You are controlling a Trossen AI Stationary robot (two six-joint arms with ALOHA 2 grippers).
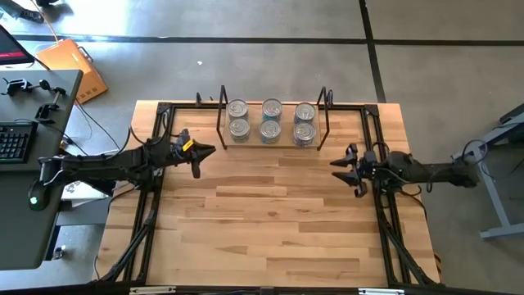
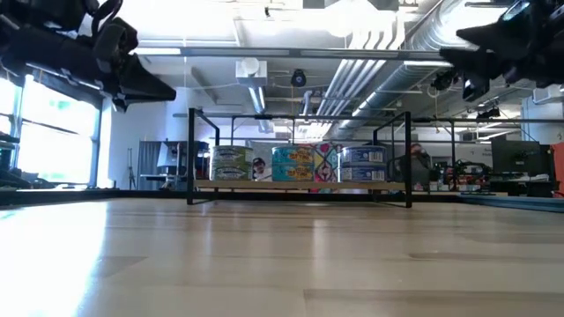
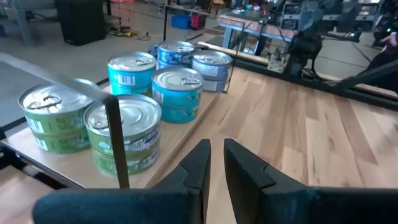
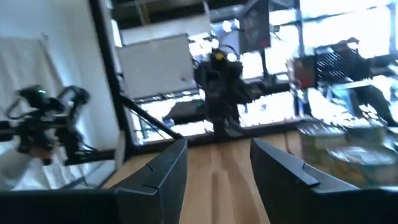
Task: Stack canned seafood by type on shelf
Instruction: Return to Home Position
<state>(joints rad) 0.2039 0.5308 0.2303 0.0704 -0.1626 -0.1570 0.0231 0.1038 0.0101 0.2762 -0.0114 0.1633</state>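
The shelf is a low wood board between two black wire uprights at the table's far edge. On it the canned seafood stands in three columns of two-high stacks: green-labelled tins, teal ones and blue-silver ones. From the low view the stacks rest on the board. My left gripper hovers near the shelf's left end, fingers almost together, holding nothing. My right gripper hovers off the shelf's right end, open and empty. Both are raised above the table.
Black frame rails run along the table's left and right sides. Bare wood tabletop stretches from the shelf to the near edge. A desk with a keyboard stands left of the table.
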